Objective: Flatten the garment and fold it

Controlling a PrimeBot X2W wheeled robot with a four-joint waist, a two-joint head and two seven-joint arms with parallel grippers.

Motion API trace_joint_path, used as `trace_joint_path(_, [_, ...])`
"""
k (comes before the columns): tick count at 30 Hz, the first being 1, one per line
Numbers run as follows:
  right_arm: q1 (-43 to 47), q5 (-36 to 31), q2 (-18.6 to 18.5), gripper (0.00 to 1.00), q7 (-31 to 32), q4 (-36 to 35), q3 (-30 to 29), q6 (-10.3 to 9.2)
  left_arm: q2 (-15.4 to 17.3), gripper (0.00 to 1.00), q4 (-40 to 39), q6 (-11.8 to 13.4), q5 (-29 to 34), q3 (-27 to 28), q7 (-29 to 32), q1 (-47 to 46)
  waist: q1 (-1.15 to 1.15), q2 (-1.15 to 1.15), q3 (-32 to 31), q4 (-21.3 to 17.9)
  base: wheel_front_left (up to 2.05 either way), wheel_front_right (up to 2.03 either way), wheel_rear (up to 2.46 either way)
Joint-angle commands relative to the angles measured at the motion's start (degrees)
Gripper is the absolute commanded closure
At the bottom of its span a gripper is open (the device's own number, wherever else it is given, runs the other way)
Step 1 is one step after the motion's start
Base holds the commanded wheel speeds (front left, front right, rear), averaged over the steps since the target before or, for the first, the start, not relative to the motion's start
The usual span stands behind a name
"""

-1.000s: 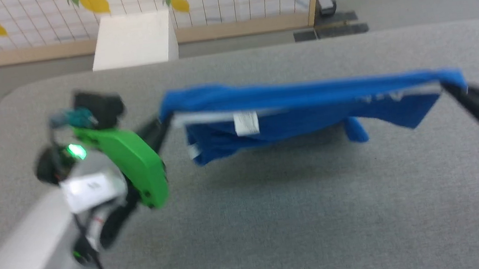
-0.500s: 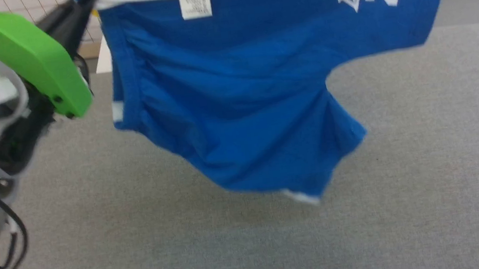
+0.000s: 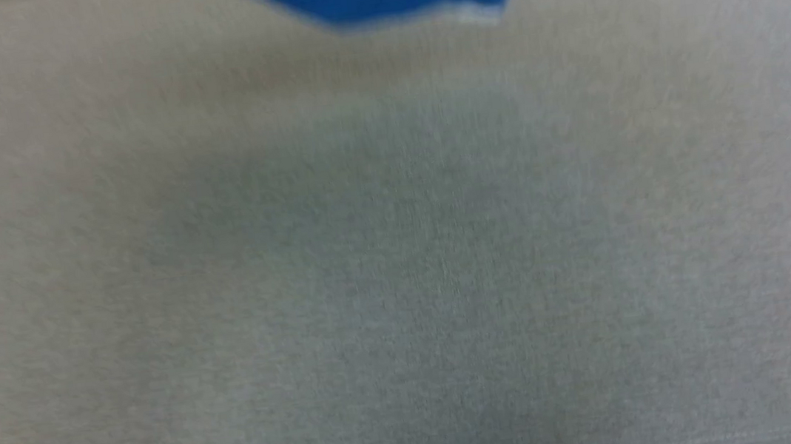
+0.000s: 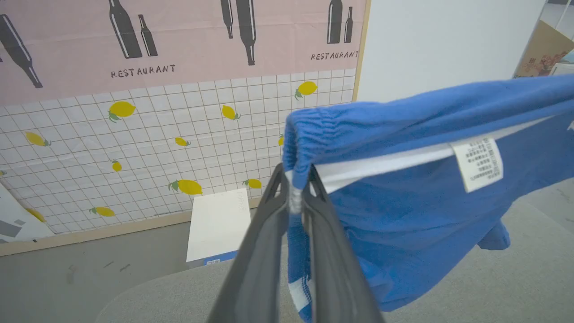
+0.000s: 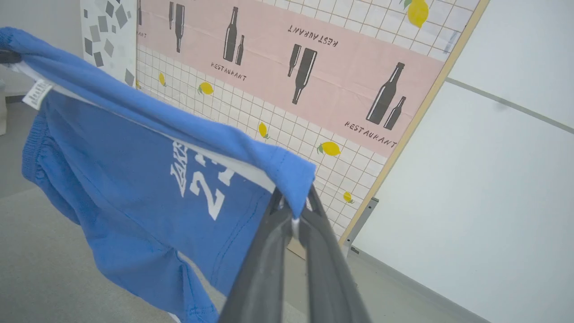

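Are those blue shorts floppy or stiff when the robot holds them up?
Probably floppy: the garment sags and drapes between the left gripper and the right gripper. Likely light, since two small pinches hold it up over the table. Soft cloth, so unlikely to break.

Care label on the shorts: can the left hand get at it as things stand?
Probably not. The left hand is shut on the blue shorts' gathered corner, holding them up; the care label sits further along, so it must let go first.
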Motion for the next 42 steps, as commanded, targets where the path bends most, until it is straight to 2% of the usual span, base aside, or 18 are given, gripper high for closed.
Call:
trace_joint_path(1, [-3.34, -1.13, -0.6, 1.0, -1.71, 3.34, -0.04, -0.32, -0.01, 1.0, 3.34, 0.4, 2.05, 0.42, -0.71, -3.06, 0.0, 0.0, 12.2, -1.34, 0.0, 0.0, 0.0])
trace_joint_path(6, [-16.17, -4.8, 2.55, 1.0, -9.16, 16.09, 2.91, -0.32, -4.15, 1.0, 16.3, -0.24, 7.14, -0.32, -5.2, -16.04, 0.0, 0.0, 18.53, -1.68, 0.0, 0.0, 0.0])
trace_joint_path(11, [-25.05, -7.5, 5.64, 1.0, -16.65, 26.54, 4.42, -0.32, -7.54, 1.0, 26.39, -1.02, 10.33, -0.28, -11.49, -25.82, 0.0, 0.0, 22.27, -1.99, 0.0, 0.0, 0.0])
trace_joint_path(16, [-29.57, -8.62, 7.9, 1.0, -21.83, 33.9, 6.03, -0.32, -10.38, 1.0, 33.0, -2.51, 11.37, -0.46, -16.92, -30.38, 0.0, 0.0, 24.24, -1.76, 0.0, 0.0, 0.0])
trace_joint_path(20, [-29.59, -7.99, 9.39, 1.0, -24.18, 37.9, 8.22, -0.32, -12.59, 1.0, 36.9, -3.91, 11.21, -1.07, -20.23, -29.84, 0.0, 0.0, 24.71, -1.29, 0.0, 0.0, 0.0])
trace_joint_path(24, [-25.88, -5.62, 10.37, 1.0, -24.56, 40.69, 10.81, -0.32, -15.0, 1.0, 39.81, -5.31, 9.49, -1.41, -22.37, -25.23, 0.0, 0.0, 23.59, -0.45, 0.0, 0.0, 0.0])
trace_joint_path(30, [-14.82, -2.21, 9.25, 1.0, -23.17, 41.8, 17.46, -0.32, -17.99, 1.0, 41.94, -6.93, 7.63, -3.74, -25.26, -10.68, 0.0, 0.0, 18.84, 0.76, 0.0, 0.0, 0.0])
trace_joint_path(35, [-3.24, 1.57, 5.32, 1.0, -20.31, 38.23, 24.83, -0.32, -19.13, 1.0, 41.61, -8.35, 6.71, -6.79, -25.86, 3.28, 0.0, 0.0, 12.89, 1.52, 0.0, 0.0, 0.0])
trace_joint_path(42, [10.3, 8.72, -1.6, 1.0, -13.38, 32.12, 32.74, -0.32, -17.98, 1.0, 39.37, -9.24, 5.55, -9.94, -24.69, 18.29, 0.0, 0.0, 4.86, 1.84, 0.0, 0.0, 0.0])
